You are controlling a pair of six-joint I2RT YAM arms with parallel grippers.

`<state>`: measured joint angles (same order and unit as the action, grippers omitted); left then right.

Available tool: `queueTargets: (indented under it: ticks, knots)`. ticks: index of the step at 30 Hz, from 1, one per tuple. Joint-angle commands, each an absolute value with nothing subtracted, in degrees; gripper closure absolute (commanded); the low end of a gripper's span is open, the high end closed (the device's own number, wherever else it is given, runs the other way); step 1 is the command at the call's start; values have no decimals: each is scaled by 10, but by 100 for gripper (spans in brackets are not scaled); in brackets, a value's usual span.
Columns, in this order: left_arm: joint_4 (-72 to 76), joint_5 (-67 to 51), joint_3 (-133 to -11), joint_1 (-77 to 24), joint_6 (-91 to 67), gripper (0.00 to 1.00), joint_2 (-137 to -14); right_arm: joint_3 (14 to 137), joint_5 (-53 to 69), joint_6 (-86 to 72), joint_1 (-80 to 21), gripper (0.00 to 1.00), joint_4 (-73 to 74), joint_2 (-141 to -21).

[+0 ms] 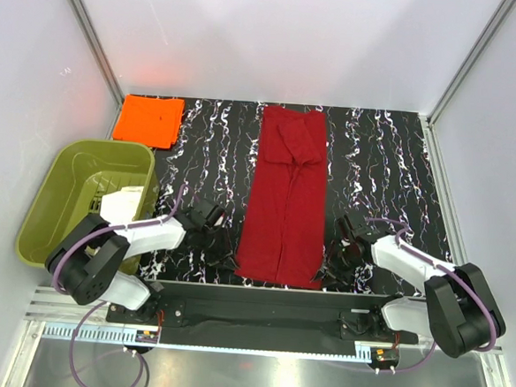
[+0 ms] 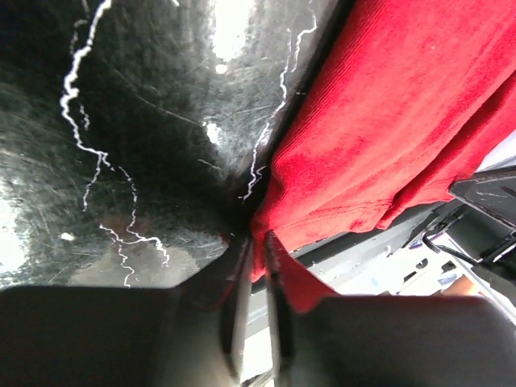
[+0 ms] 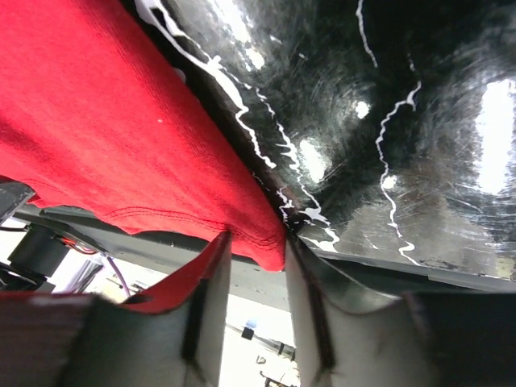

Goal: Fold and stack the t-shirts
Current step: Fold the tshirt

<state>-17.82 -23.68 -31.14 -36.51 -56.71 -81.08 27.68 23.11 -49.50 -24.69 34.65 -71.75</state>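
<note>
The dark red t-shirt lies folded into a long narrow strip down the middle of the black marbled table, with its near hem at the front edge. The orange t-shirt lies folded flat at the back left corner. My left gripper is at the red shirt's near left corner. In the left wrist view its jaws are pinched nearly shut on that corner of the red cloth. My right gripper is at the near right corner. Its jaws stand apart, with the hem corner of the red shirt between them.
An olive-green plastic tub stands at the left, beside the left arm. The black mounting rail runs along the front edge just below the shirt's hem. White walls enclose the table at the back and both sides.
</note>
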Motion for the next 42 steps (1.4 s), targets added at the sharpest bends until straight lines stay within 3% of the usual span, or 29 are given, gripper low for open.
queueTargets:
  ticks: [1, 4, 7, 17, 23, 30, 34, 42]
  knots:
    - [-195, -188, -279, -372, -552, 92, -814, 261, 203, -501, -258, 64, 331, -719]
    - [-191, -196, -272, -390, -562, 100, -807, 255, 208, -508, -260, 88, 331, -701]
    - [-187, -202, -277, -415, -574, 100, -804, 254, 207, -514, -262, 100, 345, -676]
    - [-283, -173, -399, -417, -531, 100, -791, 365, 199, -497, -261, 100, 391, -695]
    - [-327, -166, -547, -366, -477, 100, -859, 477, 178, -437, -241, 100, 414, -792]
    - [-350, -192, -741, -305, -443, 100, -1000, 662, 188, -355, -142, 100, 454, -940]
    - [-346, -200, -814, -273, -446, 100, -1064, 799, 184, -310, -127, 100, 492, -1026]
    - [-326, -225, -910, -232, -462, 100, -1161, 937, 198, -280, -96, 100, 519, -1150]
